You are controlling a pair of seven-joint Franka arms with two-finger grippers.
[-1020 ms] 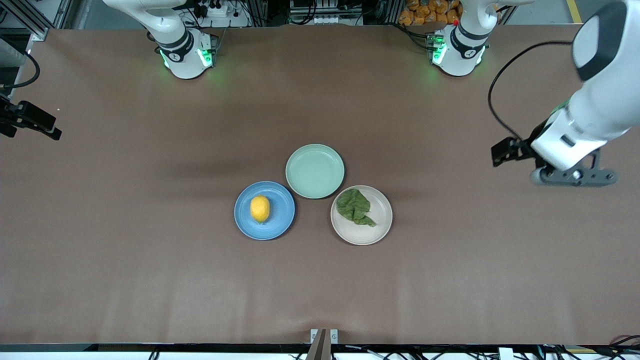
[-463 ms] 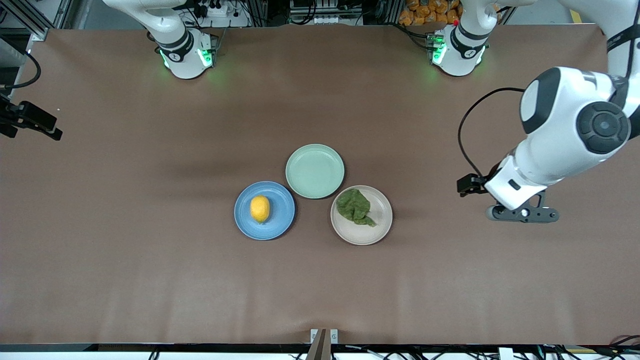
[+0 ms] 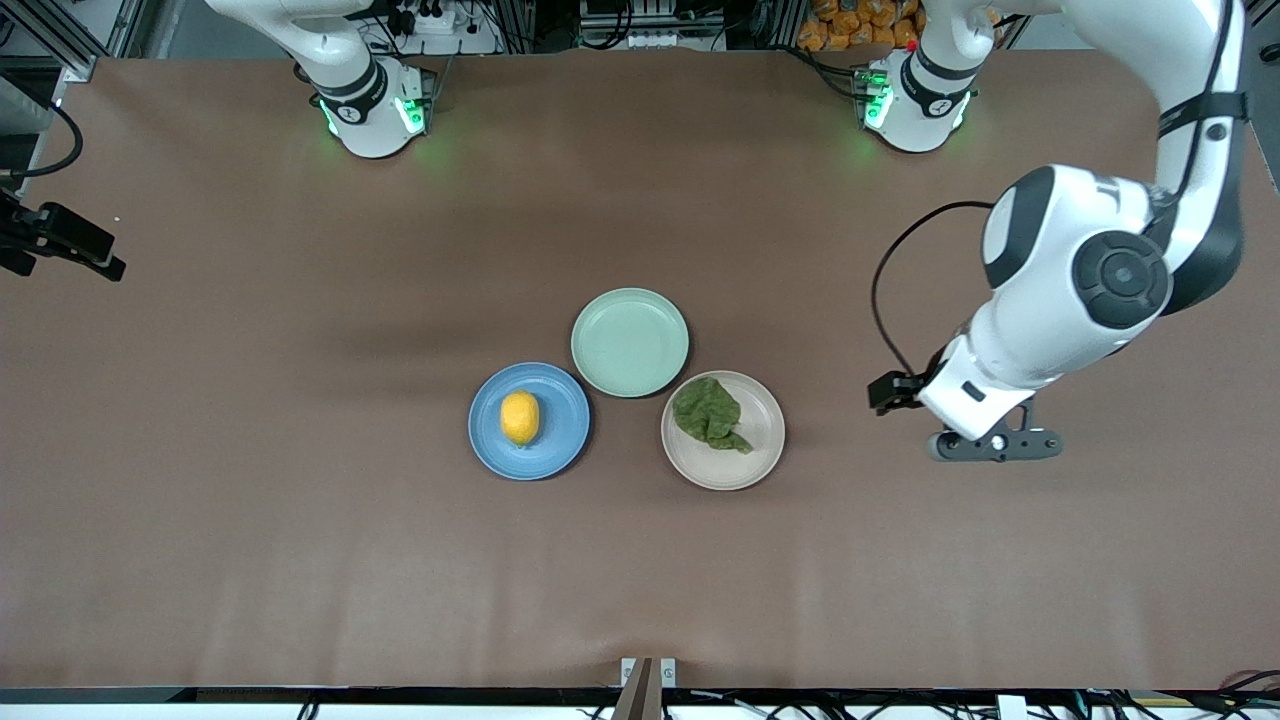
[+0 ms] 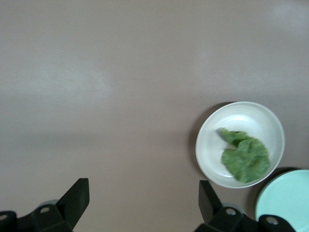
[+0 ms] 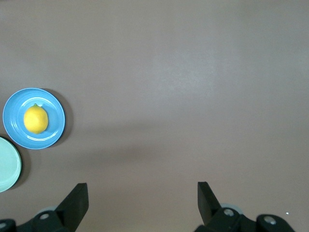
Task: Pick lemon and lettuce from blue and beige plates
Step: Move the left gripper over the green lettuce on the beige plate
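Three plates sit close together at the middle of the brown table (image 3: pixel 300 560). Nearest the front camera are the blue plate (image 3: pixel 529 421) and the beige plate (image 3: pixel 723 430), lying side by side at about the same depth, the blue one toward the right arm's end and the beige one toward the left arm's end. The lemon (image 3: pixel 520 417) lies on the blue plate, a little off centre, and nothing touches it. The lettuce (image 3: pixel 709 414), a crumpled green leaf, rests inside the beige plate and is likewise untouched. A pale green plate (image 3: pixel 630 341) sits slightly farther from the camera, between the other two and just beside both; nothing is on it.

The left gripper (image 3: pixel 990 444) hangs in the air over bare table, toward the left arm's end and well apart from the beige plate. In the left wrist view its two fingers stand wide apart with nothing between them (image 4: pixel 140 203), and the beige plate with the lettuce shows off to one side.

The right gripper (image 5: pixel 140 203) waits high above the table at the right arm's end; only its dark edge shows at the border of the front view. The right wrist view shows its fingers spread with nothing held, looking down on bare table with the blue plate and lemon well off.
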